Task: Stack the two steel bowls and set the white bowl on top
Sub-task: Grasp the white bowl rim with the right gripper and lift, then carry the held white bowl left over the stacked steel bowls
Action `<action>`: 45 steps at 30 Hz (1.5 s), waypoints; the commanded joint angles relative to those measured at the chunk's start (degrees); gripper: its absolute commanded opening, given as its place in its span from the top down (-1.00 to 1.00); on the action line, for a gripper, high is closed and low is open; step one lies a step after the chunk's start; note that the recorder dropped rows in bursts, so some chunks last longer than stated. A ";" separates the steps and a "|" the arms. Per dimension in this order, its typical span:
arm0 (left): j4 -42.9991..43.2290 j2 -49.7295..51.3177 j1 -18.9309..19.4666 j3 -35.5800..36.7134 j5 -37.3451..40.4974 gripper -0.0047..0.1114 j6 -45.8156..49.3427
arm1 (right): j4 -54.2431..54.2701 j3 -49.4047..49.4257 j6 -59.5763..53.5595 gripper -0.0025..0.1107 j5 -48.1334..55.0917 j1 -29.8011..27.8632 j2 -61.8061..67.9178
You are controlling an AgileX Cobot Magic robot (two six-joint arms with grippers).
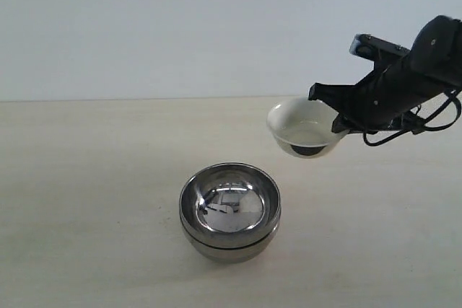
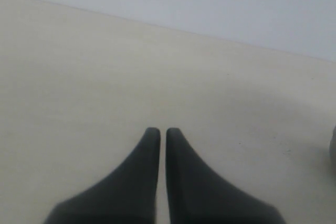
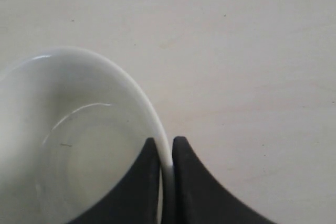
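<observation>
White bowl airborne, at about 2 o'clock from steel bowls, well apart from them. Right gripper pinched tight on its rim, one finger inside, one outside. Steel bowls already nested on table. Left gripper closed, holding nothing. My call: carry toward 8 o'clock, centre over stack, keep bowl level, lower until foot seats inside, only then let go. Thin rim pinch could slip. No brand, label or writing legible anywhere.

- Two round, mirror-shiny stainless steel bowls: nested one inside the other, upright, mouths up.
- Small cream-white ceramic bowl, dark foot: raised, tilted, right of the steel pair, well apart.
</observation>
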 commanded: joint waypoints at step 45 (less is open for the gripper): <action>-0.22 -0.19 0.11 0.15 0.00 0.85 0.39 | 5.96 11.37 -1.16 0.96 1.87 21.59 -12.90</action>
